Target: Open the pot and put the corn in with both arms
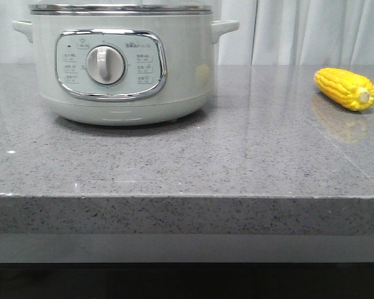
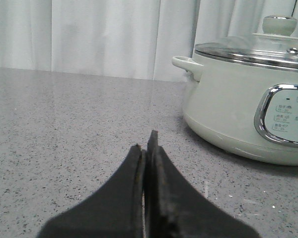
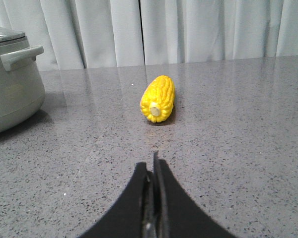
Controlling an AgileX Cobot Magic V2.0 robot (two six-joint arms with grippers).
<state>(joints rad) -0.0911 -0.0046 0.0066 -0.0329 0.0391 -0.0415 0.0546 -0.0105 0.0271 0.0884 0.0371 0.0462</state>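
Presently, item one: the pot [image 1: 121,62], a large round cooker in glossy pale mint-white, with smooth curved walls and two moulded side handles. Its front carries a rounded panel [image 1: 110,64] framed in bright chrome, printed with small markings and centred on a white ribbed dial [image 1: 105,64]. A metal-rimmed lid [image 2: 260,47] is seated on the pot, clear-domed and topped by a rounded knob [image 2: 279,24].

Item two: the corn [image 1: 345,88], a bright yellow tapered cob with neat rows of bumpy kernels and a pale cut end. It lies on its side well apart from the pot, off toward the pot's right handle side, touching nothing but the surface beneath.

Item three: the table [image 1: 193,168], a grey speckled stone slab, polished enough to mirror the corn faintly, with a thick squared front edge.

Item four: the left hand [image 2: 146,144], two matte black wedge-shaped fingers clenched together on nothing, low over the table, beside the pot's left handle side and apart from it.

Item five: the right hand [image 3: 152,161], same black fingers, likewise pressed together with nothing between, near the corn, not touching it.

Backdrop behind the pot: white pleated curtain [image 3: 188,29].
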